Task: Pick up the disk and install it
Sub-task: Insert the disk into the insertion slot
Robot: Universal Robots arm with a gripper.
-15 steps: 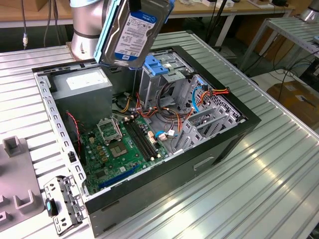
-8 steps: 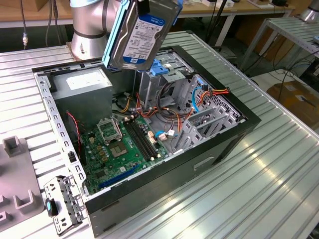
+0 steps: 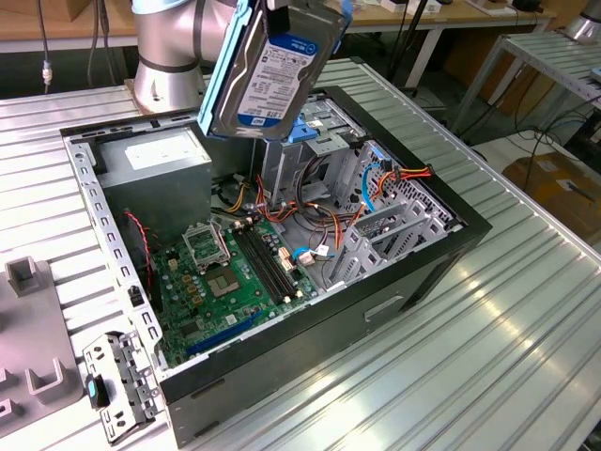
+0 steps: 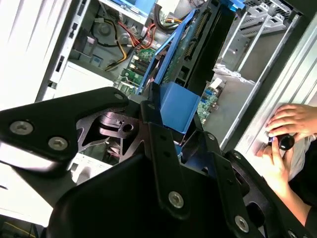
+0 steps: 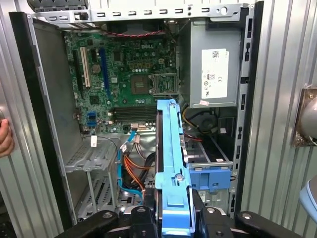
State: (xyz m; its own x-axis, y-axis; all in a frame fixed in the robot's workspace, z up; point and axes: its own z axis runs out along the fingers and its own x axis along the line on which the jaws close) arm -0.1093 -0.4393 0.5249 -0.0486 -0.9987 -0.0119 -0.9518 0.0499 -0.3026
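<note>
The disk (image 3: 272, 70), a dark grey hard drive with a white and blue label in a bright blue carrier rail, hangs tilted in the air over the open computer case (image 3: 413, 272). Its upper end runs up to the picture's top edge in the exterior view. In both wrist views my gripper (image 5: 173, 214) is shut on the disk's blue carrier (image 4: 174, 106), with black fingers (image 5: 143, 218) on either side of the rail. The disk (image 5: 171, 158) hangs above the metal drive cage (image 5: 210, 176) with its blue tab (image 3: 299, 132).
Inside the case lie a green motherboard (image 3: 225, 272), a grey power supply (image 3: 155, 160) and bundles of orange and blue cables (image 3: 376, 183). A person's hand (image 4: 292, 124) rests on the table beside the case. A metal bracket (image 3: 117, 381) and a grey fixture (image 3: 28, 329) lie at the exterior view's left.
</note>
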